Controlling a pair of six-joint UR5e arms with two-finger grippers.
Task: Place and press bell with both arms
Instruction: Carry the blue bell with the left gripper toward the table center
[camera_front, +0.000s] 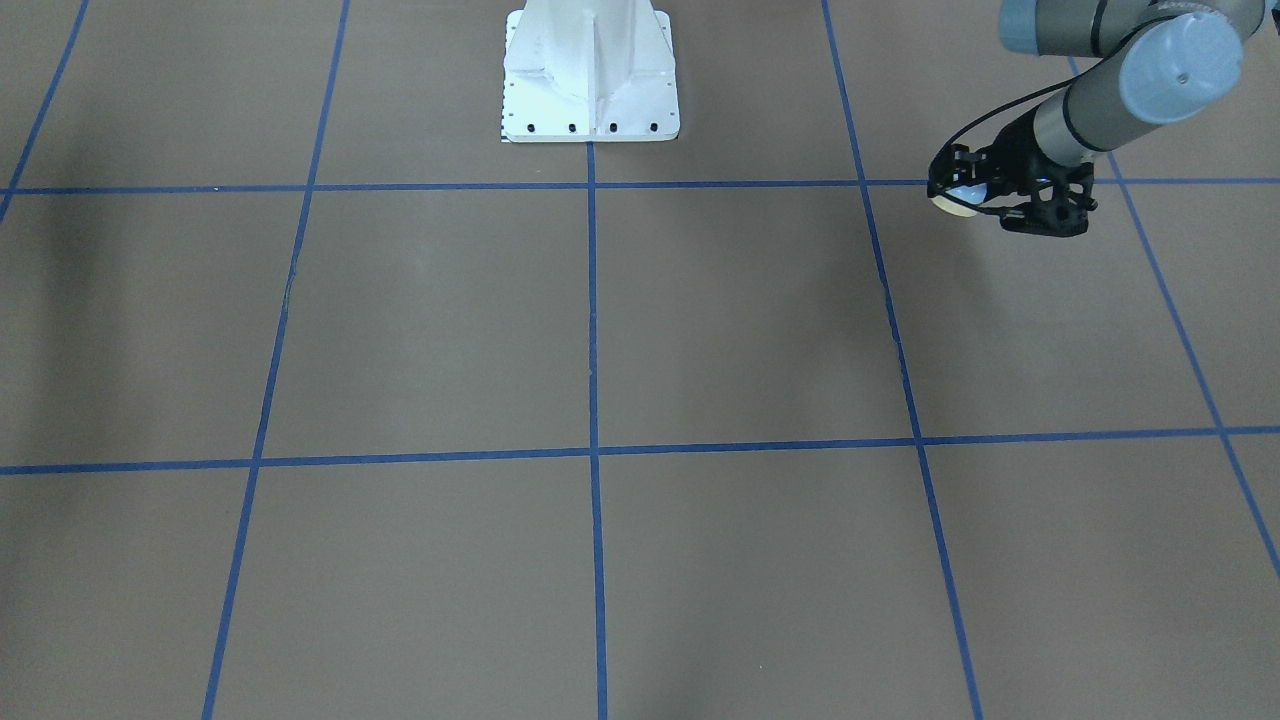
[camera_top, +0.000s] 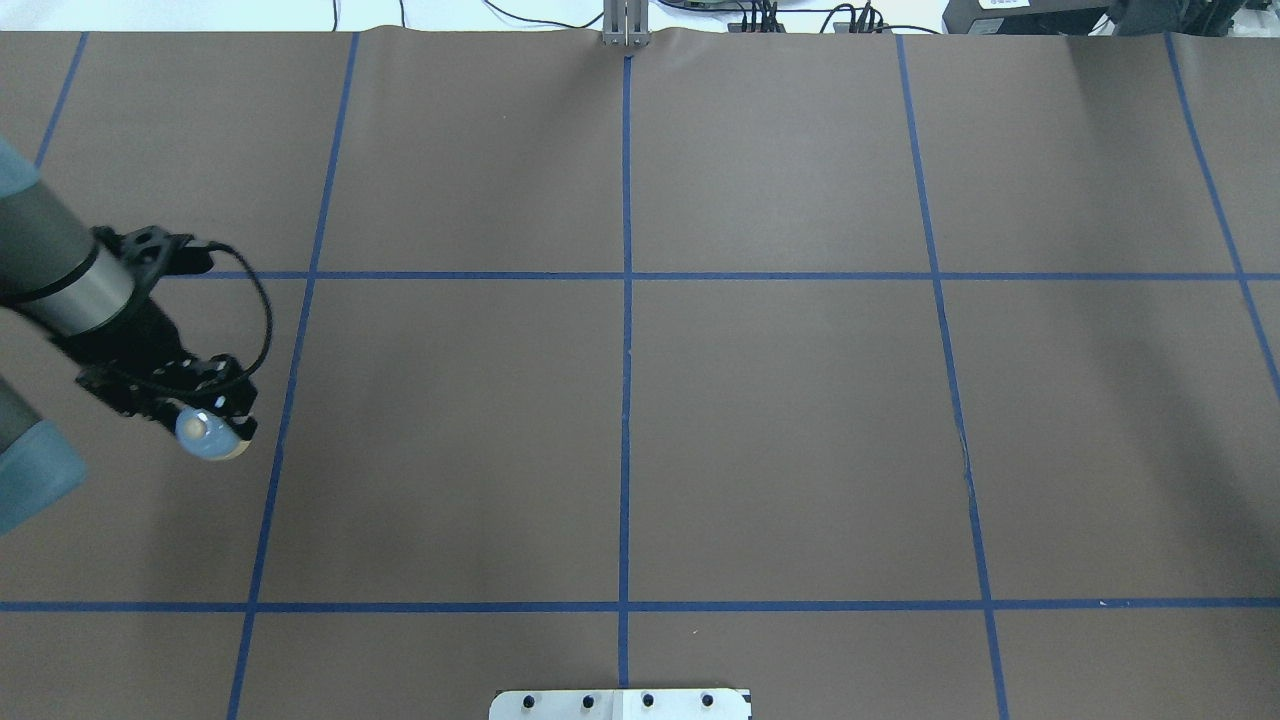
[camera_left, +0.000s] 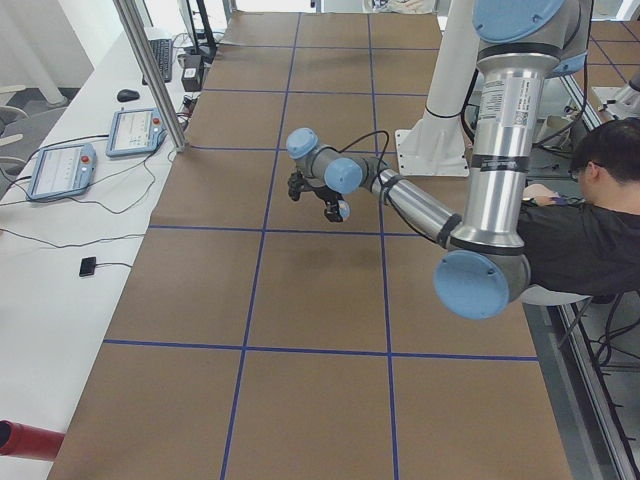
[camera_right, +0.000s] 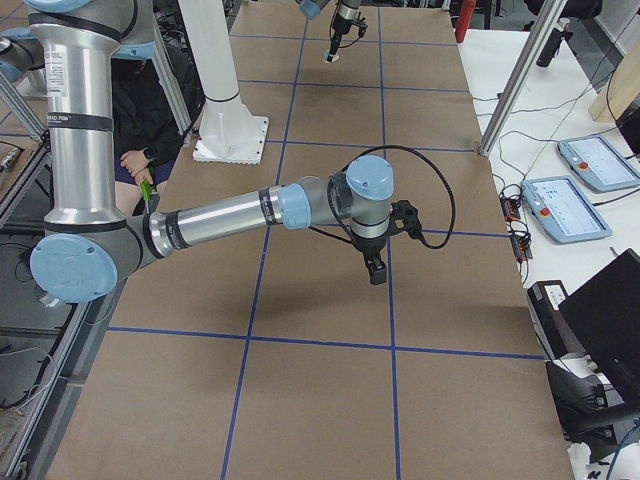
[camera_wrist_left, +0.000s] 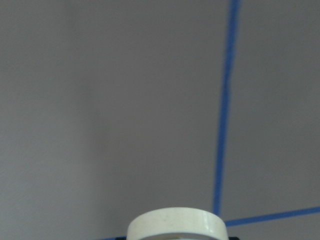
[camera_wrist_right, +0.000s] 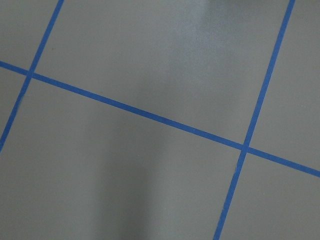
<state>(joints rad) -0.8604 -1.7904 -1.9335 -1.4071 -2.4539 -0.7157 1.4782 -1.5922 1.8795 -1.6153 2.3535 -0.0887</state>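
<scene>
The bell (camera_top: 206, 436), with a light-blue dome and a cream rim, sits between the fingers of my left gripper (camera_top: 203, 412) at the table's left side, near my base. My left gripper is shut on the bell. The bell also shows in the front view (camera_front: 955, 199), in the left view (camera_left: 342, 210), and as a cream rim in the left wrist view (camera_wrist_left: 175, 226). It looks held well above the brown table. My right gripper (camera_right: 376, 268) shows in the right side view, pointing down over the table's right half. I cannot tell whether it is open or shut.
The white pedestal base (camera_front: 590, 85) stands at the table's near middle edge. Blue tape lines (camera_top: 626, 350) divide the brown table into squares. A person (camera_left: 585, 225) leans in beside the robot. Tablets (camera_right: 580, 190) lie on the side bench.
</scene>
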